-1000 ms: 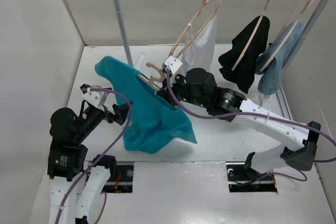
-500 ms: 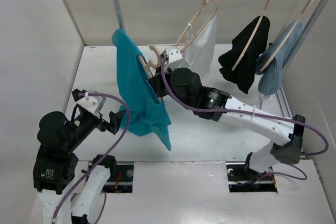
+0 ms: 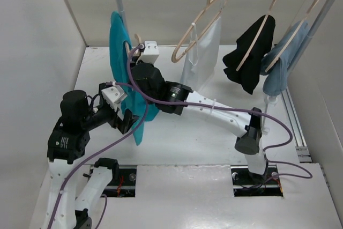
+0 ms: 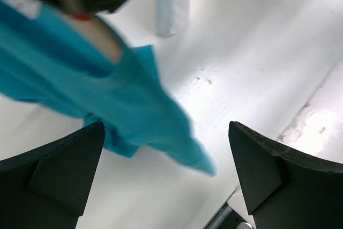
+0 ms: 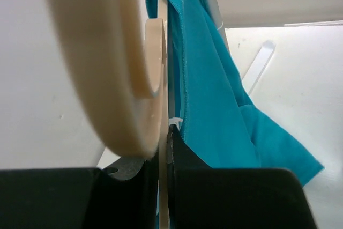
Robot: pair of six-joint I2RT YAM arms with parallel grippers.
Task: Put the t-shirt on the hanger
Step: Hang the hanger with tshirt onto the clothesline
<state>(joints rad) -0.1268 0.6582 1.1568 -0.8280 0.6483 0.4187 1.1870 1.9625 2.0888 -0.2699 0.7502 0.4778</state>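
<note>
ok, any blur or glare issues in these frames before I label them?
Left wrist: the t-shirt is smeared with blur, and the table is washed out by glare. Right wrist: the hanger hook sits too close and is out of focus, while the t-shirt seams behind it look sharp. Top external: crisp and evenly lit, with only soft shadows.
</note>
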